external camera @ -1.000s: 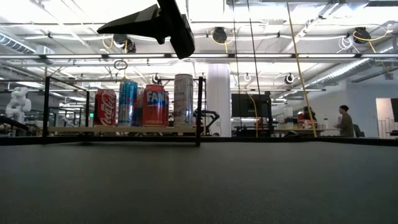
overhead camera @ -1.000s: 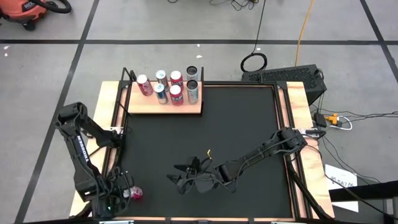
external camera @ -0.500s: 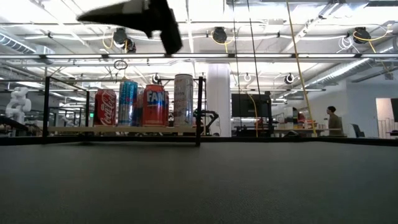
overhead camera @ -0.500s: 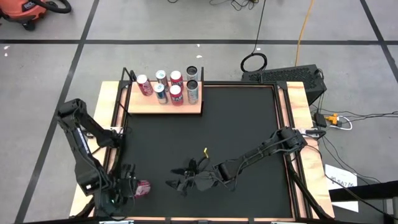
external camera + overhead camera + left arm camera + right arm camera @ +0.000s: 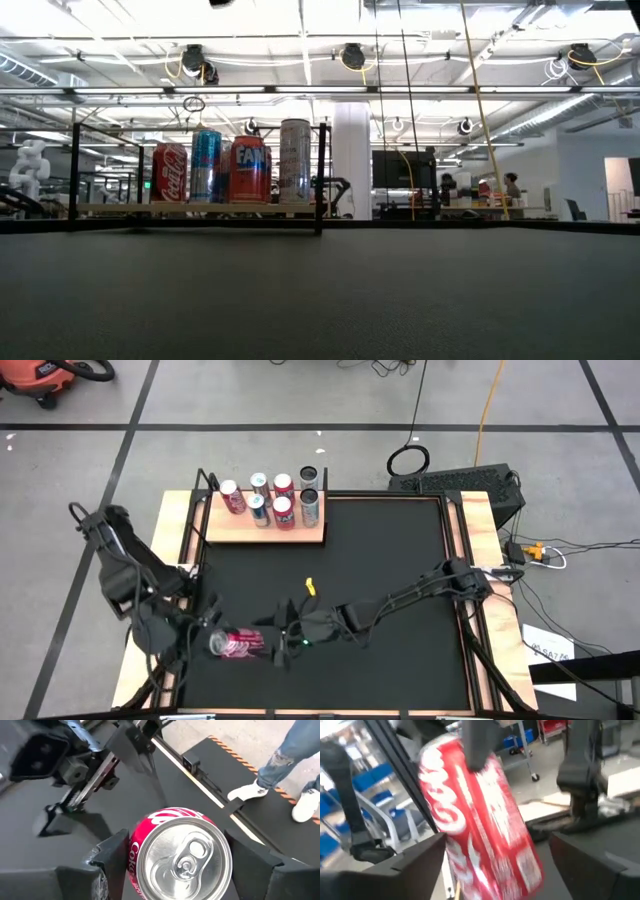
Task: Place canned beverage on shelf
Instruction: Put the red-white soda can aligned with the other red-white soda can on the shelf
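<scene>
A red Coca-Cola can (image 5: 236,644) lies on its side in the air over the near left part of the black mat (image 5: 400,560) that covers the table (image 5: 478,520). It has white script lettering on its side and a silver top with a pull tab, which faces the left wrist camera (image 5: 185,860).

The left pincer (image 5: 210,642) grips this can across its body, one dark finger on either side, closed only as far as the can's width allows. The right pincer (image 5: 283,640) reaches in from the other side with its fingers spread wide around the can's far end. The right wrist view shows the red can (image 5: 480,815) between those open fingers without clear contact.

The shelf (image 5: 264,520) is a flat, light-brown wooden board with visible grain and a thin black metal rail, set at the far left of the table, well apart from the held can. Seven cans stand upright on it in two rows: three red ones, two blue and silver ones, and two tall silver-grey ones. From table height, four of them are clearly seen: a red Coca-Cola can (image 5: 169,172), a blue can (image 5: 205,166), an orange-red Fanta can (image 5: 250,170) and a tall silver can (image 5: 295,160).

A person's jeans and white shoes (image 5: 250,792) stand on the floor beside the table.
</scene>
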`<action>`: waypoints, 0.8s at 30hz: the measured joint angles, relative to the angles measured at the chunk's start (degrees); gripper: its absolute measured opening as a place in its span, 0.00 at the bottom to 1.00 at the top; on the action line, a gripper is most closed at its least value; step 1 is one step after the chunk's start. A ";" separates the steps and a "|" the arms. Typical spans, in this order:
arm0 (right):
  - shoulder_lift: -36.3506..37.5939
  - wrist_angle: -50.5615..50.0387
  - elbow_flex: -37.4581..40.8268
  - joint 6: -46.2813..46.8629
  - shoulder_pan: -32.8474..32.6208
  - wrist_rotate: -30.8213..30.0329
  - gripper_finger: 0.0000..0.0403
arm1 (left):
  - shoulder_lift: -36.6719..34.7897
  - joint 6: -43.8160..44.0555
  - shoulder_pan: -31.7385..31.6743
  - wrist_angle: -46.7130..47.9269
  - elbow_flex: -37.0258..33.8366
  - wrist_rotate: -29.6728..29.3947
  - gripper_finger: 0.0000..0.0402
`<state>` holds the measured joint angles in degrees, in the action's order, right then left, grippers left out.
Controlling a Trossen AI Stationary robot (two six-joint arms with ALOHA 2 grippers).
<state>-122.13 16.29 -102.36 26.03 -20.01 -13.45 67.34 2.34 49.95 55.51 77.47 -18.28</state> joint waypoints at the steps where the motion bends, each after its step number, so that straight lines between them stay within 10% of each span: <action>1: 0.00 -2.14 -1.90 -2.03 0.51 0.55 0.87 | -0.42 -1.29 -0.75 0.10 0.35 0.31 0.65; 14: 0.09 -25.87 -16.42 -2.77 10.69 32.57 0.97 | -2.21 -10.58 -10.45 0.04 4.13 2.16 0.65; 24: 0.37 -28.38 -16.40 -4.79 13.43 39.57 0.80 | -2.24 -6.60 -14.67 -0.24 5.25 2.15 0.66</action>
<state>-121.75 -12.08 -118.76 21.24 -6.58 26.12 65.10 -4.26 35.28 55.27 82.72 -16.13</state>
